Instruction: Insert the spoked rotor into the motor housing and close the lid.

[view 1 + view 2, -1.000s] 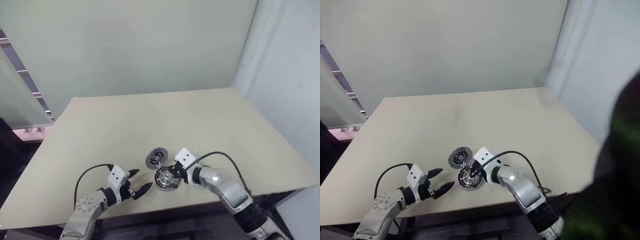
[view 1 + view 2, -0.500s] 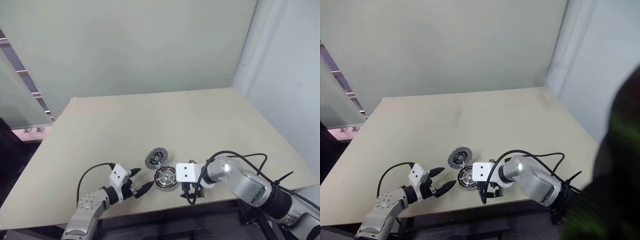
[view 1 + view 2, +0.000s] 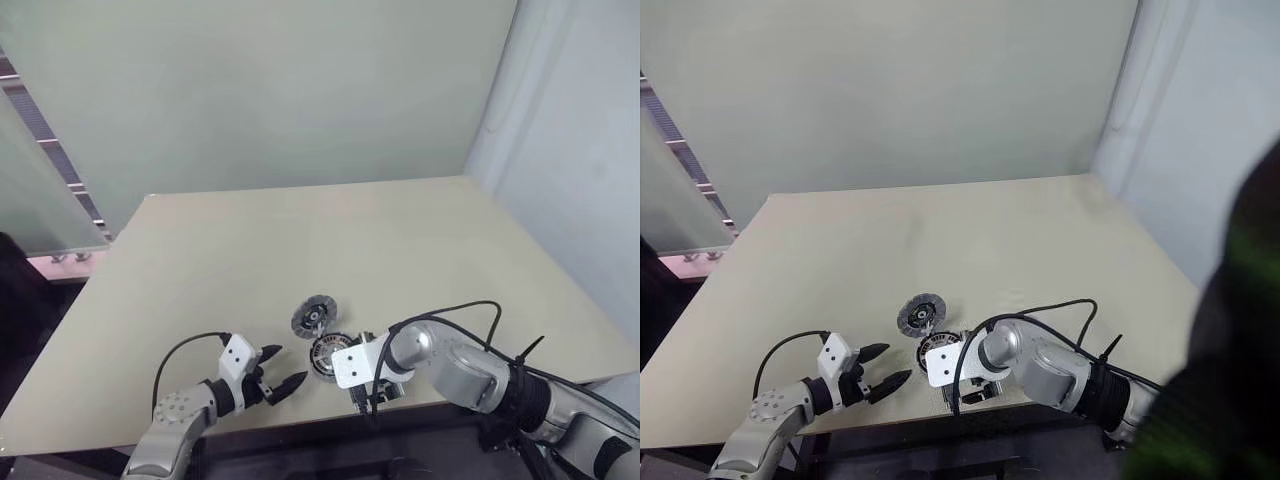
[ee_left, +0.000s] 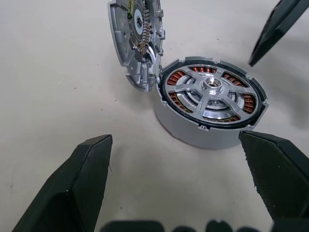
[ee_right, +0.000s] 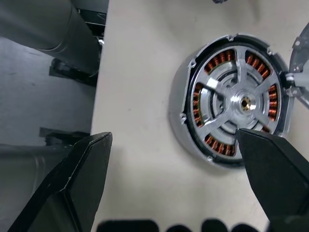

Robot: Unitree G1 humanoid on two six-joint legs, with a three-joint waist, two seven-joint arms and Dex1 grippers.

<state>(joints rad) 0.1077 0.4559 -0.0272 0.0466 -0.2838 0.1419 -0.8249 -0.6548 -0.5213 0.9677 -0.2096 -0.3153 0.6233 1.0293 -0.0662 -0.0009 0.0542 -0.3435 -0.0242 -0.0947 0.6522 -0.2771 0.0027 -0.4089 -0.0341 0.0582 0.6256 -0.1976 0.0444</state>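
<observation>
The spoked rotor, silver spokes and hub over copper windings, lies face up inside the round grey motor housing on the table. At the housing's far edge the lid, a grey disc with a dark ribbed rim, stands tilted up and open. My left gripper is open, a short way left of the housing and pointing at it. My right gripper is open too, pointing down over the table's front edge just right of the housing, with nothing between its fingers.
The tan table stretches far behind the parts. Its front edge runs close under both grippers, with floor and a grey table leg beyond it. Black cables loop off both wrists.
My right gripper, shut at the rotor's rim a second ago, has opened, drawn back toward the front edge and rolled to point down. The left gripper has stayed put.
</observation>
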